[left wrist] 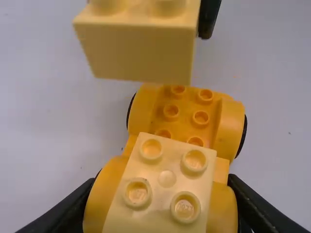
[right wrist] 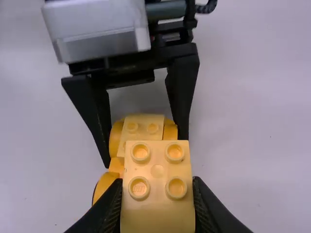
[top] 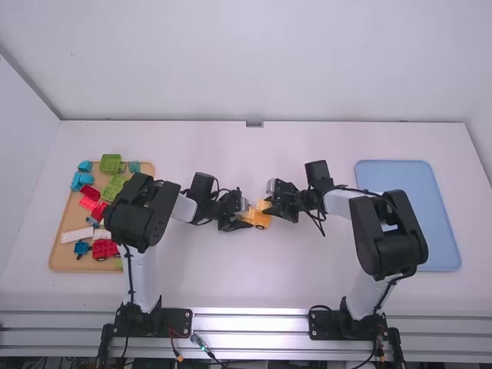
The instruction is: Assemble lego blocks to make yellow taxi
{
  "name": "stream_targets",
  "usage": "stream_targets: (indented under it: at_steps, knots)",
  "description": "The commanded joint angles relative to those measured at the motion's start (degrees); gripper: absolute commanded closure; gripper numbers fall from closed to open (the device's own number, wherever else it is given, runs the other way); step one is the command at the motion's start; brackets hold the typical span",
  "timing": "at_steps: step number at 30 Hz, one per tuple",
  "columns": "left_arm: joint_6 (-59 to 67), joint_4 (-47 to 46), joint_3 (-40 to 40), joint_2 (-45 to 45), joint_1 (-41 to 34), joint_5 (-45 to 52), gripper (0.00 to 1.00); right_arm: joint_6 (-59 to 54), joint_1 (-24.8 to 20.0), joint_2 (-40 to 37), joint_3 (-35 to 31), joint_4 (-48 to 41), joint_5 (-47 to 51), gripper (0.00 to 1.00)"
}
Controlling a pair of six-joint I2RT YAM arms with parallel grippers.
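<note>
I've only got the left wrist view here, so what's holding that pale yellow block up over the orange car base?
Observer: The right gripper; its fingers are closed on both sides of the pale yellow block.
Operator: Okay, and where would I find a green block?
Observer: On the tan tray, at the left side of the table, there's a green block.
Operator: Anything over on the right side?
Observer: A light blue tray.

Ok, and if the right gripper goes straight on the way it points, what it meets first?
Probably the orange car base, met by the yellow block it holds; the gap in depth is unclear.
</note>
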Motion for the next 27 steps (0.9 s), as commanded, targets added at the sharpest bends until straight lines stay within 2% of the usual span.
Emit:
stream_targets:
  at_steps: [1,5,7,14,20,27]
  knots:
    - [-8.37,2.95,-2.40,0.79,-3.06,-7.54,0.54,0.17,0.09,0.63,0.09,-0.22,-0.66,0.98]
    - [-11.04,9.01,-4.48,0.79,-4.96,-8.61,0.53,0.17,1.36,0.63,0.07,-1.11,2.64,0.98]
    - [-13.27,10.45,-4.79,0.79,-4.72,-8.66,0.57,0.20,2.03,0.63,0.07,-2.05,4.83,1.00]
    - [-15.43,10.10,-4.79,0.79,-1.97,-10.08,0.61,-0.46,0.46,0.63,0.07,-1.49,4.85,1.00]
    - [-15.26,9.25,-4.92,0.79,-1.62,-9.92,0.59,-2.84,0.50,0.63,0.04,-2.01,4.59,1.00]
    - [-14.27,9.18,-5.31,0.79,-1.49,-9.70,0.56,-5.07,0.26,3.80,0.11,0.00,4.85,0.95]
